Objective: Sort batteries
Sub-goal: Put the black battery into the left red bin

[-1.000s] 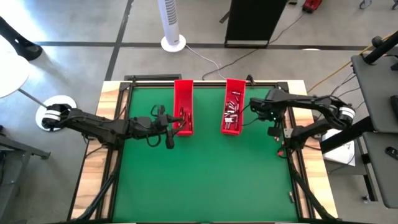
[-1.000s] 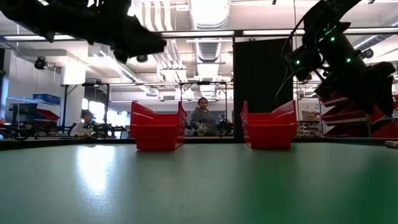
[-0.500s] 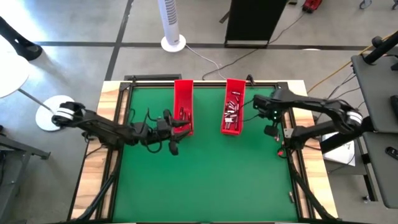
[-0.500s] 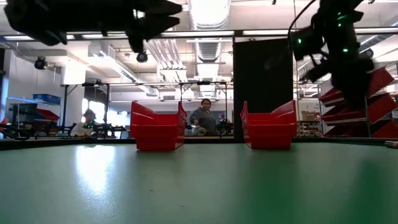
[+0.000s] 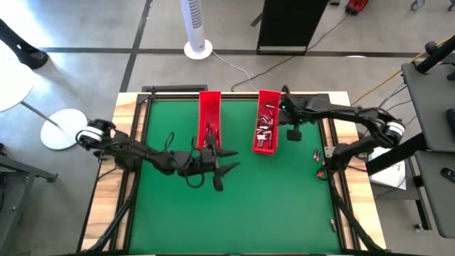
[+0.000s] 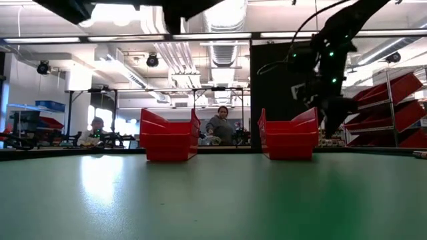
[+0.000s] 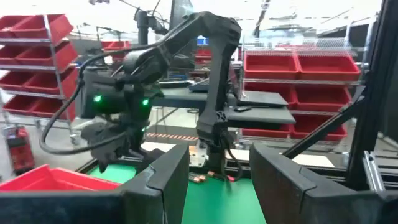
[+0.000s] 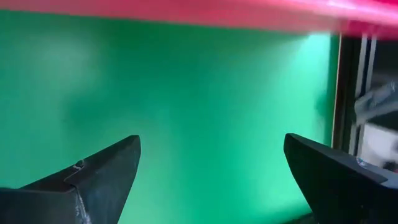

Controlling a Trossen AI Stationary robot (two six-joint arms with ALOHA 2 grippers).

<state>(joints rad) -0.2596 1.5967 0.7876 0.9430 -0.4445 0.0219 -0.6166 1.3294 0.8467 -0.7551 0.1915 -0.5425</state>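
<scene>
We judge the sorting barely begun: most batteries (image 5: 265, 126) lie in the right red tray (image 5: 271, 147), few in the left red tray (image 5: 209, 107). Our right gripper (image 5: 291, 133), spread wide, hovers at that tray's three o'clock; our left gripper (image 5: 226, 168) stands parted, holding nothing.

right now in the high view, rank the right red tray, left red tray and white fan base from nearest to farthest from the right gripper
1. The right red tray, right beside the right gripper, toward the table's middle.
2. The left red tray, one tray farther toward the left arm.
3. The white fan base, on the floor beyond the table's far edge.
</scene>
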